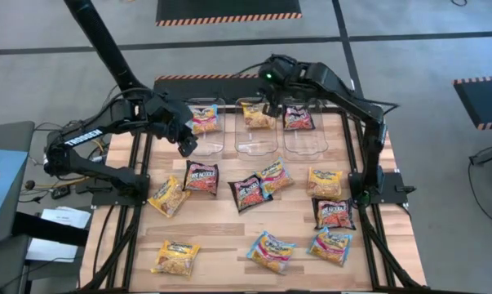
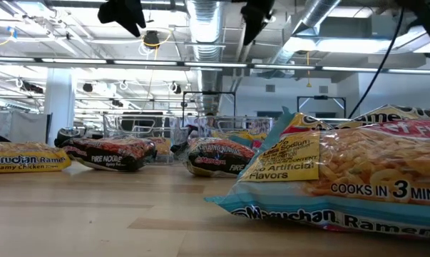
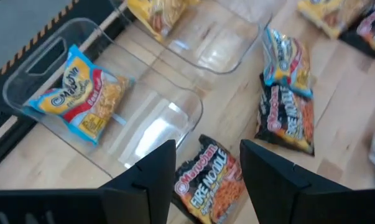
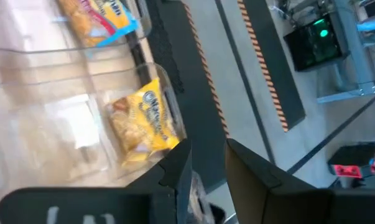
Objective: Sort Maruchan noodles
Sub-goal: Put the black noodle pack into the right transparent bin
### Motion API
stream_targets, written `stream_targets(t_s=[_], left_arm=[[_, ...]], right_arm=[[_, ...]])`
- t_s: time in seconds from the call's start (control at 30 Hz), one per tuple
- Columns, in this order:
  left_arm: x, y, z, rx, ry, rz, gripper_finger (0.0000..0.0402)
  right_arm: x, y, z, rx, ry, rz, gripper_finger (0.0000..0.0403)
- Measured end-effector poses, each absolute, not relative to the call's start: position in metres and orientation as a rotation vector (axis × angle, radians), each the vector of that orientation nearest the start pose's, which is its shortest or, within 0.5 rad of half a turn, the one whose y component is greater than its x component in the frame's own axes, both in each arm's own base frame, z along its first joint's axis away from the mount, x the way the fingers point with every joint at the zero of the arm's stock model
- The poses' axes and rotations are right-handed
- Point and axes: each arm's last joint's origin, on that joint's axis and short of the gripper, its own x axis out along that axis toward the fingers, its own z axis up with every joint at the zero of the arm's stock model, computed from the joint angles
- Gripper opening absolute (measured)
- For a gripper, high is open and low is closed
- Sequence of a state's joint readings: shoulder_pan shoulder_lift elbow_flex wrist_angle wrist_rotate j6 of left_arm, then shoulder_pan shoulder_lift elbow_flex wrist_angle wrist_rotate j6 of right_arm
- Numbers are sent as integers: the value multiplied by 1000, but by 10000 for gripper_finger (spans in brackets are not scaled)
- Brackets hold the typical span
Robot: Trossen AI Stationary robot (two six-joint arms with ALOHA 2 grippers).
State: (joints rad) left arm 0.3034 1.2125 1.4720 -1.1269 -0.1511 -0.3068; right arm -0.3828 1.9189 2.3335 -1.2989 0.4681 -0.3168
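Ramen packets lie flat across the wooden table: yellow ones (image 1: 169, 196) (image 1: 176, 257) (image 1: 325, 182), maroon ones (image 1: 201, 176) (image 1: 250, 192) (image 1: 334, 213) and blue-pink ones (image 1: 276, 174) (image 1: 270, 251) (image 1: 330, 246). Three clear bins at the far edge each hold one packet: blue-pink (image 1: 205, 119), yellow (image 1: 257, 116), maroon (image 1: 299, 119). My left gripper (image 1: 186, 147) (image 3: 209, 165) hangs open and empty above a maroon packet (image 3: 209, 183), beside the left bin. My right gripper (image 1: 270, 102) (image 4: 209, 171) is open and empty over the far end of the middle bin, whose yellow packet (image 4: 143, 121) shows below.
The bins (image 1: 205, 139) (image 1: 258, 140) (image 1: 301, 140) stand side by side along the far edge. In the low view a blue-pink packet (image 2: 343, 178) fills the near right. Bare wood lies at the table's near middle (image 1: 225, 237). A hazard-striped strip (image 1: 205, 77) runs behind the bins.
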Motion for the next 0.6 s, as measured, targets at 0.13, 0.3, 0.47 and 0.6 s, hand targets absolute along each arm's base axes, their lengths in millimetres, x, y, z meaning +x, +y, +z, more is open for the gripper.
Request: stream_targets(t_s=[0.13,0.3,0.47,0.6], left_arm=[[204,66,386,-322,856,540,165],[208,66,366,-332,940,491,165],[209,65,346,-346,1016,466,165],[208,64,330,-352,1073,460,165]], right_arm=[[332,-128,442,-285,997,-630,121],[327,-105,454,-216,918,-631,121],[324,-87,460,-153,865,-628,121],[326,-76,459,-99,855,-628,121]])
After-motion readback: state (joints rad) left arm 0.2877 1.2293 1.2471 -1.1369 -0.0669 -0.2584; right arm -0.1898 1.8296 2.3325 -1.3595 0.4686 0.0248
